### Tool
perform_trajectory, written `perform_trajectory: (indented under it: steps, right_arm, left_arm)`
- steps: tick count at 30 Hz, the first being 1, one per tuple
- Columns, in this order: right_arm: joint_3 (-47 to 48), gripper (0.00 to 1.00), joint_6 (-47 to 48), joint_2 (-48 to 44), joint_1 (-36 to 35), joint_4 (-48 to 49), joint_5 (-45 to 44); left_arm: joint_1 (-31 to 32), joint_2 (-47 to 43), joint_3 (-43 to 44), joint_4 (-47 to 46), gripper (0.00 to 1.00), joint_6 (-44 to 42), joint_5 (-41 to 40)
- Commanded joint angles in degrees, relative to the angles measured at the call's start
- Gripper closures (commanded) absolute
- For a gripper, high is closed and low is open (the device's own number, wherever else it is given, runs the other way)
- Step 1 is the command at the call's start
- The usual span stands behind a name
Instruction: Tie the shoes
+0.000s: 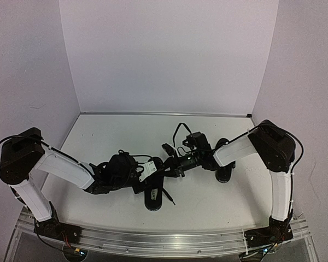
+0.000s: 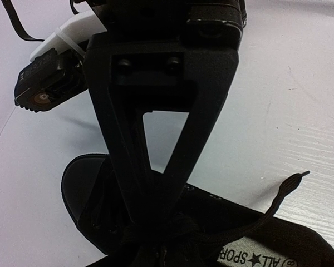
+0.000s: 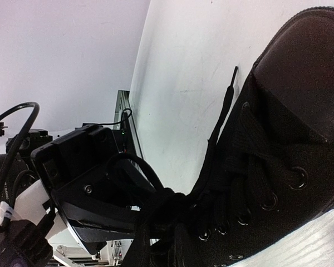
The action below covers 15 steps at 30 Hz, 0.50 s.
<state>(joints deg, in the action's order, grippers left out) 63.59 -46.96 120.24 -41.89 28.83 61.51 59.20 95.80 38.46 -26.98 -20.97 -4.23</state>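
Not tied yet, by the look of it. The near shoe (image 1: 153, 197) lies on the counter (image 1: 106, 139) with its laces (image 3: 162, 204) bunched mid-shoe and one end trailing loose beside the shoe. The left pincer (image 2: 151, 221) is pressed together on that bunch, right over the shoe. The right pincer (image 1: 171, 166) is at the laces mid-shoe, closed on a lace. The second shoe (image 1: 224, 170) is well off to the near shoe's right, with no pincer on it. Cinching the knot and the whole second shoe are left.
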Motion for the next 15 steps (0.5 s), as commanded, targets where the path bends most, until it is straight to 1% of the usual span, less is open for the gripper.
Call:
perform_trajectory:
  steps: [1, 13, 15]
  right_arm:
    - [-0.48, 0.86, -1.23, 1.54, -0.77, 3.21, 1.91]
    - [-1.19, 0.86, -3.31, 2.27, -1.00, 5.68, 3.66]
    - [-1.19, 0.88, -3.89, 2.36, -1.07, 6.32, 3.95]
  left_arm:
    - [-0.39, 0.46, 0.39, -2.52, 1.00, 0.49, -0.06]
    - [-0.58, 0.81, 0.34, -3.60, 1.00, 0.52, -0.67]
    - [-0.61, 0.91, 0.38, -3.72, 1.00, 0.45, -0.69]
